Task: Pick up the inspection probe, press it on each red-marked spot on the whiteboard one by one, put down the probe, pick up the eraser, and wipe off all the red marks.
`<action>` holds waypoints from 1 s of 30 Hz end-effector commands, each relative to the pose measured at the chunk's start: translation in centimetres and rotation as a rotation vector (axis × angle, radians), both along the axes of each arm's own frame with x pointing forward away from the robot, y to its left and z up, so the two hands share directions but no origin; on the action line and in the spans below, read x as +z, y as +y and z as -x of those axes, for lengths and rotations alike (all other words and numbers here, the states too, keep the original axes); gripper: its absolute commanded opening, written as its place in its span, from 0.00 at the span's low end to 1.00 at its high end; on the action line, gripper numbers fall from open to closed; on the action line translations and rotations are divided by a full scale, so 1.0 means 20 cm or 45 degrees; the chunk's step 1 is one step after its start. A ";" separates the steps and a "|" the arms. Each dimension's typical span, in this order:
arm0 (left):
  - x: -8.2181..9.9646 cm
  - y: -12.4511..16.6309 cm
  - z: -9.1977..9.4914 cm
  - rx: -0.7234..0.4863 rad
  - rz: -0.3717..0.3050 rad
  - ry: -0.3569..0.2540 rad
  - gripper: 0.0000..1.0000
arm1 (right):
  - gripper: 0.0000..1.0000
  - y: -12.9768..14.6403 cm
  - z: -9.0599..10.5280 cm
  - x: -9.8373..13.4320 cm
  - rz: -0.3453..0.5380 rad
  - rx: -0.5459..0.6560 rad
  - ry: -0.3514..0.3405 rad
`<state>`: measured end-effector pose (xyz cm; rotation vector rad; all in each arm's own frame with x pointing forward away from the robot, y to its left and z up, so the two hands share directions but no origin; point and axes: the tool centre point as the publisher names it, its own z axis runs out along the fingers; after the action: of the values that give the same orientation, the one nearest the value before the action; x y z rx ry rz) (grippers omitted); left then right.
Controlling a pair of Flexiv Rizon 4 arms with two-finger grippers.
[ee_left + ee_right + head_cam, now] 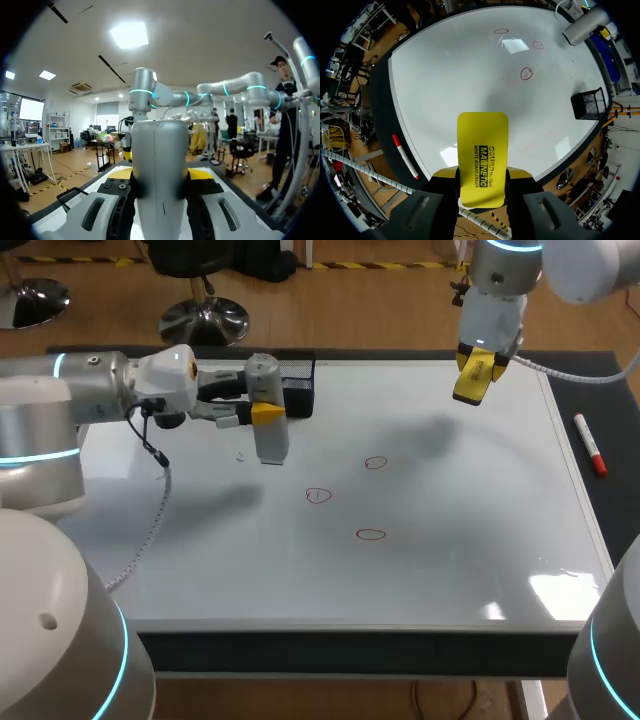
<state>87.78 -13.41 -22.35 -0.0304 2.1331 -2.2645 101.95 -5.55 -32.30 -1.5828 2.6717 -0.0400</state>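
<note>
Silver arms (40,410), cyan rings (35,456), white cable (158,508)

light: bright overhead | glare: whiteboard (450,560) corner | shadows: soft

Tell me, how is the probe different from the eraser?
The probe is grey and rounded; the eraser is yellow and flat. The probe is in the left gripper, the eraser in the right gripper. Both are clamped from two sides.

You have the whiteboard (450,570) on the bench (612,410), three marks (318,496) near its middle, the basket (298,390) at its back left behind the probe (270,440), the eraser (472,385) above its back right, and a marker (590,444) right of it.
</note>
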 end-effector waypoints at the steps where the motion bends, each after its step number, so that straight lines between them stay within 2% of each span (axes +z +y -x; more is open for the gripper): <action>1: -0.02 -0.04 -0.02 -0.039 0.021 0.007 0.00 | 0.00 0.00 0.00 0.01 0.004 0.003 -0.002; 16: -0.08 -0.17 0.06 -0.161 0.030 0.027 0.00 | 0.00 0.00 0.00 0.01 0.004 0.003 -0.002; 30: -0.15 -0.29 0.10 -0.265 0.024 0.041 0.00 | 0.00 0.00 0.00 0.01 0.004 0.003 -0.002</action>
<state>85.18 -18.77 -24.87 0.1443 2.2267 -2.3929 101.95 -5.54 -32.30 -1.5829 2.6715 -0.0400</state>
